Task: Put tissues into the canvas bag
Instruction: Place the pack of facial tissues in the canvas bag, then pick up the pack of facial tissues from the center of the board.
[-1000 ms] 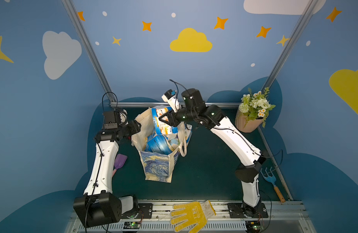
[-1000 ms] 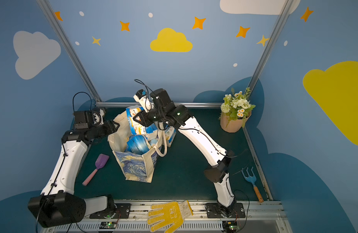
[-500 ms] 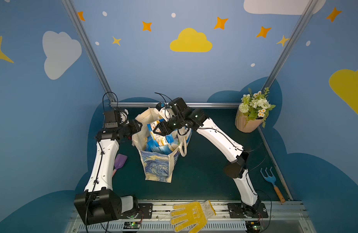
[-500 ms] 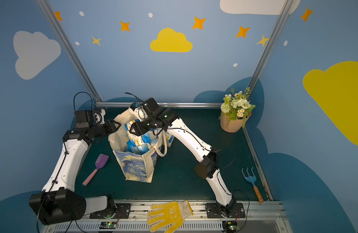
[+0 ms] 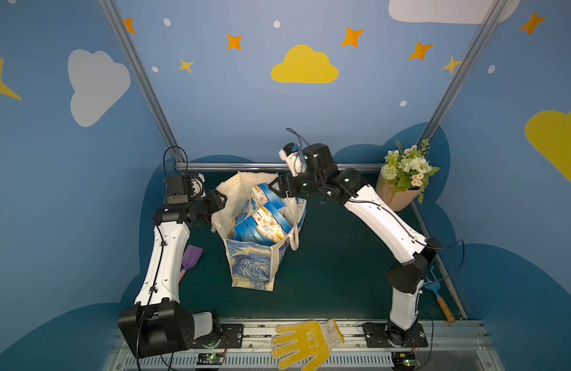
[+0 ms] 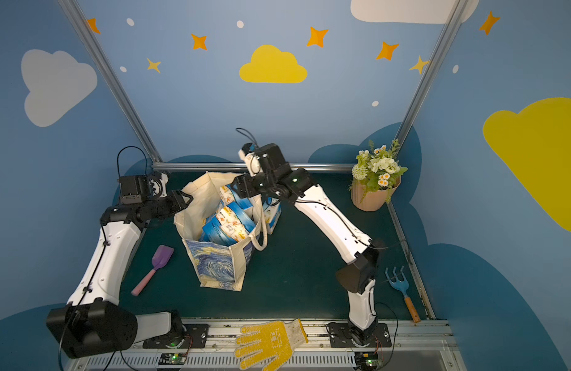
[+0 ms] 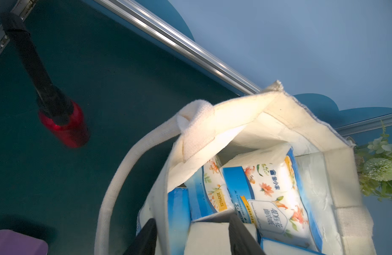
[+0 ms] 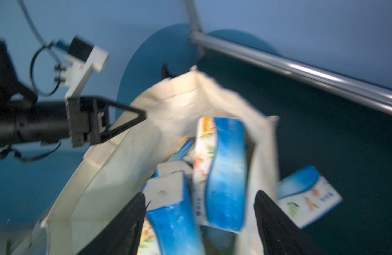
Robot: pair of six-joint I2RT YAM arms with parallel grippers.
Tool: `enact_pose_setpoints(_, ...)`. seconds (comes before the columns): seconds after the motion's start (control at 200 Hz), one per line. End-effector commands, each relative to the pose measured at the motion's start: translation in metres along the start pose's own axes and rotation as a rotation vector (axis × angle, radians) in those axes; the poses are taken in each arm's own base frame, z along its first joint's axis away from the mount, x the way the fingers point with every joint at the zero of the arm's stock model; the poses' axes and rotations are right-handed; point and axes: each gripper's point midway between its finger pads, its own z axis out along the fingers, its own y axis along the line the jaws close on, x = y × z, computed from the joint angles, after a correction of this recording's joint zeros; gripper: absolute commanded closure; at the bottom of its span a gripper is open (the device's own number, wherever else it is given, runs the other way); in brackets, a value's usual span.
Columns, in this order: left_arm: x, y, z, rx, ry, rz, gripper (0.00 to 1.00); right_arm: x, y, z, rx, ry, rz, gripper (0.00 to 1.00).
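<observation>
Left gripper (image 5: 223, 198) sits with jaws apart at the left rim of the cream starry-print canvas bag (image 5: 250, 269), presumably propping its mouth open. Right gripper (image 5: 274, 189) hovers over the far rim, jaws spread, empty. Blue-and-white tissue packs (image 5: 261, 225) sit inside; one stray pack (image 6: 273, 212) lies just right of it.

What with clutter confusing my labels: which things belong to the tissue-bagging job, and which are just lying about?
Job: canvas bag; tissue packs inside it; a loose tissue pack beside it; left gripper open at the rim; right gripper open above.
Lying about: purple scoop; yellow work glove; blue hand rake; potted flowers.
</observation>
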Motion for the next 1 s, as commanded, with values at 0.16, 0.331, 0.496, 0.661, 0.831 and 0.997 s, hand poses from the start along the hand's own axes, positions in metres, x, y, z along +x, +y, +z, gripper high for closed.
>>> enact_pose_setpoints(0.16,-0.014,-0.014,-0.013,0.036,-0.060,0.054,0.96,0.019,-0.148,0.007,0.365,0.016,0.338,0.19)
enact_pose_setpoints(0.331,-0.013,-0.013,-0.010,0.041,-0.049,0.046,0.96,0.069,-0.164,0.057,0.374,0.195,0.395,0.17)
enact_pose_setpoints(0.496,-0.013,-0.013,-0.010,0.039,-0.047,0.048,0.96,0.102,-0.157,0.091,0.405,0.314,0.353,0.14)
enact_pose_setpoints(0.661,-0.014,-0.015,-0.011,0.047,-0.048,0.044,0.96,0.139,-0.150,0.120,0.392,0.425,0.364,0.10)
enact_pose_setpoints(0.831,-0.013,-0.015,-0.009,0.051,-0.043,0.039,0.96,0.156,-0.144,0.136,0.433,0.470,0.319,0.09)
enact_pose_setpoints(0.997,-0.013,-0.013,-0.012,0.039,-0.049,0.051,0.96,0.174,-0.171,0.122,0.615,0.521,0.271,0.08)
